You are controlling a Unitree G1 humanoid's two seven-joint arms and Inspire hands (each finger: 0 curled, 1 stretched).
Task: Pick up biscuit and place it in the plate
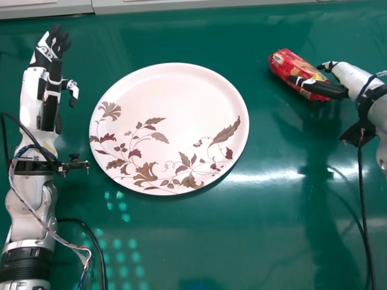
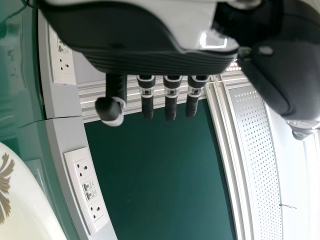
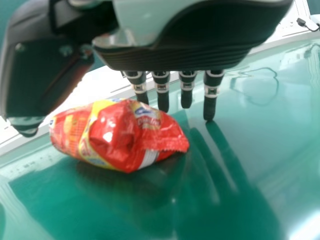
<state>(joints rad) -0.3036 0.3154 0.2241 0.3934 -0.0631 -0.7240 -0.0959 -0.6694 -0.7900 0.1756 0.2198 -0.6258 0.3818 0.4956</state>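
The red biscuit packet [image 1: 296, 69] lies on the green table, right of the large white plate [image 1: 172, 90] with its leaf pattern. My right hand [image 1: 351, 77] is at the packet's near right end, one dark digit reaching across it and others by its far side. From the right wrist view, the packet [image 3: 125, 135] rests between the thumb and the straight fingers of my right hand [image 3: 170, 55], not curled round it; whether they touch it I cannot tell. On the plate's left, my left hand [image 1: 51, 48] is open, also seen with straight fingers as the left hand [image 2: 150, 62] in its wrist view.
Black cables [image 1: 361, 199] hang from the right arm, and others run along the left forearm. A pale ledge [image 1: 45, 8] borders the table's far edge. Wall sockets [image 2: 86, 185] sit in a grey strip beside the table.
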